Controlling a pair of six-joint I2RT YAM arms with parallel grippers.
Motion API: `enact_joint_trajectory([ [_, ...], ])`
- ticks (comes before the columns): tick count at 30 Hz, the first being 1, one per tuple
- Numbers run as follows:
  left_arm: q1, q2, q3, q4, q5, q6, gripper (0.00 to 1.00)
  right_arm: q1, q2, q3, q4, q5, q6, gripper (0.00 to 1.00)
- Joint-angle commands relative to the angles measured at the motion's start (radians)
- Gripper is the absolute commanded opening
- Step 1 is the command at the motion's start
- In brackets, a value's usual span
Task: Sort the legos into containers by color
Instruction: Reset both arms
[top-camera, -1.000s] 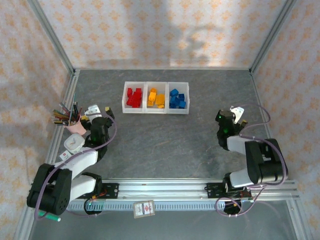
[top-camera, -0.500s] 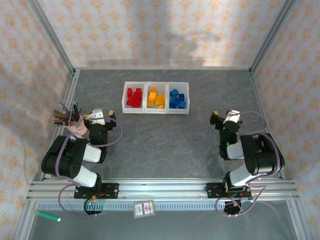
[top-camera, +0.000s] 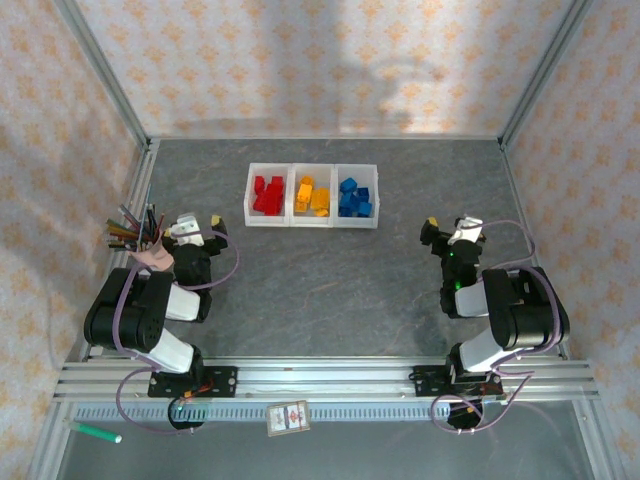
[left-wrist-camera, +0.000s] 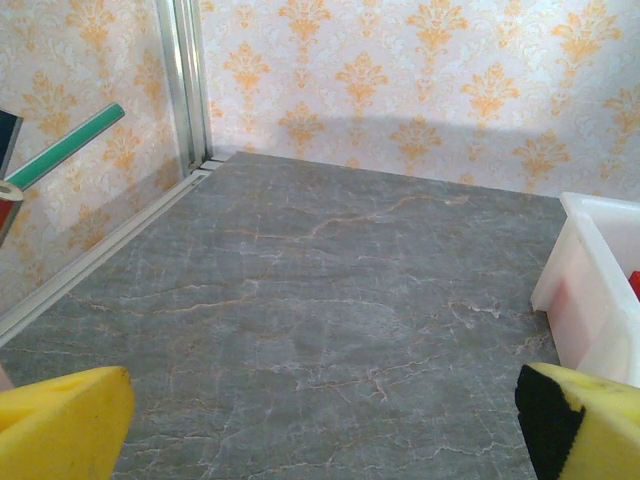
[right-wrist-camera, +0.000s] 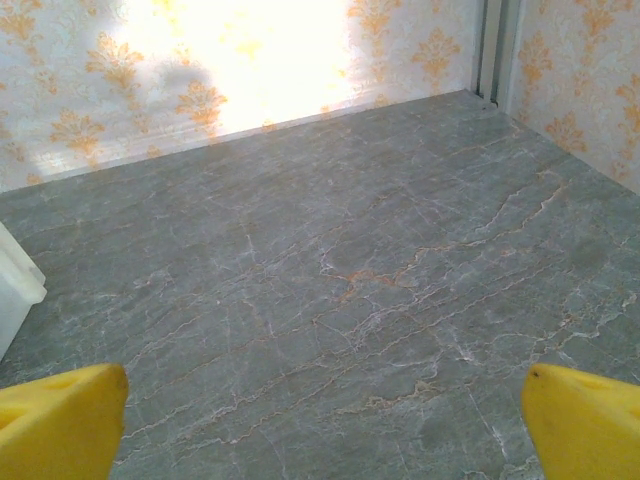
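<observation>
**Sorting surface, viewed from behind the arms.** The containers (top-camera: 311, 222) stand as one row at the far middle of the surface (top-camera: 320, 290). The legos (top-camera: 313, 195) lie inside by colour: red bricks (top-camera: 266, 194) on the left, orange-yellow in the middle, blue bricks (top-camera: 354, 197) on the right. Every brick in sight lies in a bin, so the sort appears complete. The left claw (top-camera: 198, 225) and right claw (top-camera: 450, 230) hang above the surface, well apart from the bins. Each is spread wide and holds nothing, presumably parked.
</observation>
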Motion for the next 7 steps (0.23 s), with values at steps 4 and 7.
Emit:
enact_joint_trajectory([
  [4,0.004,0.002,0.009,0.042,0.011,-0.013,1.00,0.003,-0.002,0.029,0.021,-0.007,-0.005,1.00],
  [7,0.004,0.001,0.011,0.037,0.019,-0.011,1.00,0.003,-0.007,0.019,0.035,-0.007,-0.006,1.00],
])
